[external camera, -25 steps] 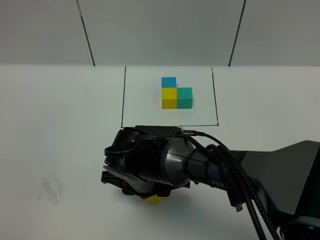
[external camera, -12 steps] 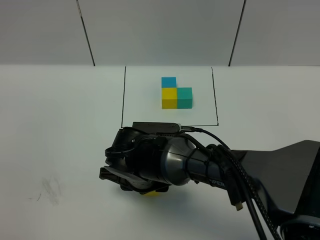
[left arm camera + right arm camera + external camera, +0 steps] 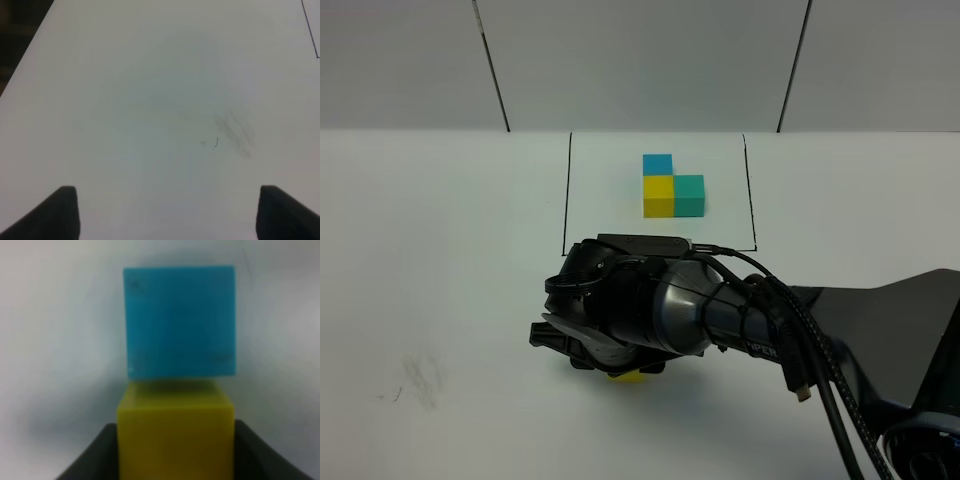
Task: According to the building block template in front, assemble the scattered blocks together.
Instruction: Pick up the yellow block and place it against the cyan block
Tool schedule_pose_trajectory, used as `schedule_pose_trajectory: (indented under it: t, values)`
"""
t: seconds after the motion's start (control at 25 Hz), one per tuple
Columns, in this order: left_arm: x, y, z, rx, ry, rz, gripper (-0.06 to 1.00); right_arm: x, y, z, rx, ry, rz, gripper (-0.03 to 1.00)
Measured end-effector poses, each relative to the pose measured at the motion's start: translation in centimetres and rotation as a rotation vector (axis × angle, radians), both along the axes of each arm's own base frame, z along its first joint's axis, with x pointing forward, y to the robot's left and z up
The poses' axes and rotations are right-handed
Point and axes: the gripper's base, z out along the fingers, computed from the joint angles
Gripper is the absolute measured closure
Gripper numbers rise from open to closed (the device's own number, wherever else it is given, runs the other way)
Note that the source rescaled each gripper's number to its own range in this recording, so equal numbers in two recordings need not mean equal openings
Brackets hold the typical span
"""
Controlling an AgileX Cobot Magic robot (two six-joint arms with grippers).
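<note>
Yellow cube [image 3: 175, 435] sits pinched in the right gripper's [image 3: 174, 426] jaws, seemingly touching the blue cube [image 3: 180, 322], near the template [image 3: 672, 187]. It looks like the joining step; next, release squarely. Left gripper [image 3: 167, 192] hangs spread.

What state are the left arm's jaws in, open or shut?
Open. The left arm's jaws stand far apart in its wrist view, with only bare white table between them.
</note>
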Motion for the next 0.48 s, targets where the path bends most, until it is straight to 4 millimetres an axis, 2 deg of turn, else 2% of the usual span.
schedule_pose_trajectory:
  t: [0.28,0.48]
  values:
    - [0.0,0.0,0.0,0.000,0.000,0.000,0.36,0.2,0.3,-1.0,0.001,0.017,0.003,0.75]
    - [0.0,0.0,0.0,0.000,0.000,0.000,0.36,0.6,0.7,-1.0,-0.014,0.036,0.007,0.75]
